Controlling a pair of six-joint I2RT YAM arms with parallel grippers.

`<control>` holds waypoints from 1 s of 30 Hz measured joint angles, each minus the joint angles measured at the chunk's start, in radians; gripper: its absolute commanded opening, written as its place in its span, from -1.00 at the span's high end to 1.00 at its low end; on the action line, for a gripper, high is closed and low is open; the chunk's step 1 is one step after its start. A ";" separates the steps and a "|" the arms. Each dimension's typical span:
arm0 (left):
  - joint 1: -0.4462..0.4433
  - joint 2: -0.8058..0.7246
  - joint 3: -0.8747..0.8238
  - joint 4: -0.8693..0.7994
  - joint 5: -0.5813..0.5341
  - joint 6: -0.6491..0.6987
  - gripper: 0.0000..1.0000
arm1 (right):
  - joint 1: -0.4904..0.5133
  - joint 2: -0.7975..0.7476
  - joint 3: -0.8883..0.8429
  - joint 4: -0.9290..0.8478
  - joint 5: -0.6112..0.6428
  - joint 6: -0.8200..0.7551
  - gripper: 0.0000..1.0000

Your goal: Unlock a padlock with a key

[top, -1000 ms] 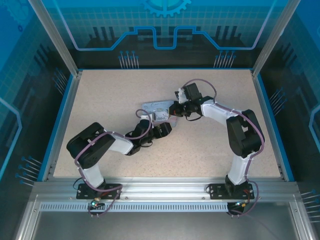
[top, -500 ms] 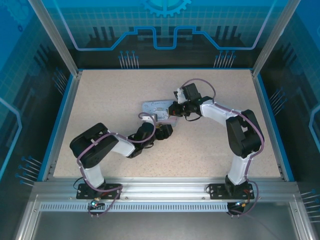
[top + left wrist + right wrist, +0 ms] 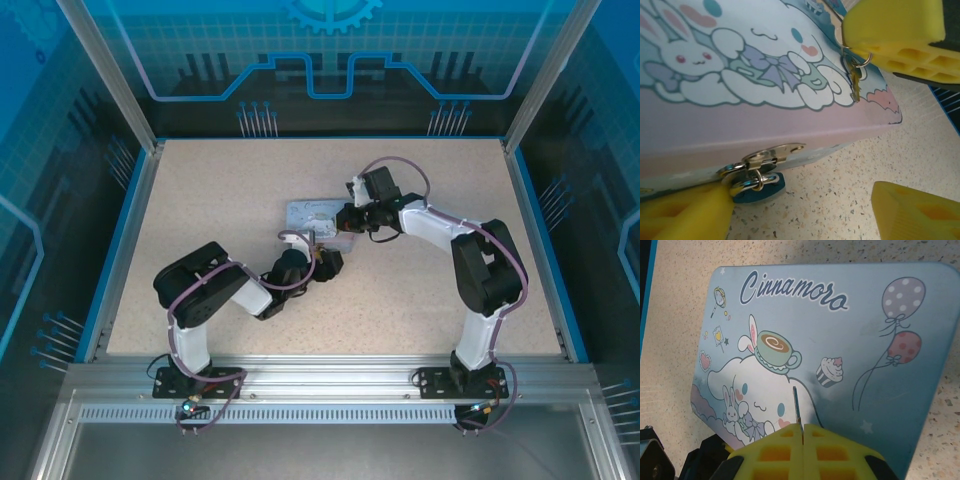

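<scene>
From the top camera I see a speckled beige desk [image 3: 220, 200] with a blue rim. Aluminium posts [image 3: 108, 75] and blue see-through panels printed with line patterns [image 3: 330, 60] close it in. A slotted metal rail [image 3: 320, 385] along the near edge carries both arm bases. A pale blue tin box [image 3: 312, 214] lies near the middle of the desk. My left tool [image 3: 328, 256] sits at the box's near right corner. My right tool [image 3: 345, 222] reaches in from the right over the box's right end. From up here I cannot tell either tool's opening.

On the left wrist camera the box lid fills the upper frame, with cartoon rabbits and a pink border. A silver latch [image 3: 771, 154] hangs over its front wall. The padlock [image 3: 760, 186] hangs from that latch by its small shackle, its blue body just above the speckled surface. My left tool's yellow fingers [image 3: 685, 212] are spread wide, one touching or just beside the padlock and the other well off to the right. At the upper right, the right tool's yellow pads hold a ring from which the key [image 3: 855, 82] dangles over the lid.

On the right wrist camera the yellow pads [image 3: 775, 452] are pressed together on the key. Its thin blade stands up in front of the lid, which reads "Cinnamoro" and shows balloons and a cupcake.
</scene>
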 measured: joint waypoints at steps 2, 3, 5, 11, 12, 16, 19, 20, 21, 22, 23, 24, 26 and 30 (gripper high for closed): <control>0.000 0.000 -0.006 0.010 0.004 0.000 -0.26 | 0.002 0.000 0.000 0.002 0.002 0.000 1.00; 0.000 0.000 -0.011 0.014 0.005 -0.001 -0.23 | 0.003 0.000 0.000 0.002 0.003 0.000 1.00; 0.000 -0.003 -0.019 0.023 0.005 -0.002 -0.21 | 0.004 0.000 0.000 0.002 0.004 -0.002 1.00; -0.002 -0.027 -0.028 0.029 0.008 -0.007 -0.09 | 0.006 0.000 0.000 0.002 0.007 -0.004 1.00; -0.002 -0.030 -0.028 0.030 0.008 -0.007 -0.08 | 0.006 0.000 0.000 0.003 0.006 -0.004 1.00; -0.002 -0.032 -0.028 0.029 0.008 -0.008 -0.06 | 0.006 0.000 0.000 0.003 0.006 -0.004 1.00; -0.002 -0.032 -0.028 0.028 0.007 -0.014 -0.03 | 0.006 0.000 0.000 0.003 0.006 -0.004 1.00; -0.002 -0.032 -0.028 0.027 0.007 -0.016 -0.01 | 0.006 0.000 0.000 0.003 0.006 -0.004 1.00; -0.002 -0.032 -0.028 0.025 0.007 -0.019 -0.01 | 0.006 0.000 0.000 0.003 0.006 -0.004 1.00; -0.002 -0.032 -0.028 0.024 0.007 -0.026 -0.01 | 0.006 0.000 0.000 0.003 0.006 -0.004 1.00; -0.002 -0.032 -0.026 0.021 0.006 -0.027 -0.03 | 0.006 0.000 0.000 0.003 0.006 -0.004 1.00; -0.002 -0.032 -0.022 0.015 0.006 -0.030 -0.05 | 0.006 0.000 0.000 0.003 0.006 -0.004 1.00; -0.002 -0.031 -0.013 0.001 0.003 -0.034 -0.08 | 0.006 0.000 0.000 0.003 0.006 -0.004 1.00; -0.002 -0.019 0.012 -0.026 0.000 -0.049 -0.08 | 0.006 0.000 0.000 0.002 0.006 -0.007 1.00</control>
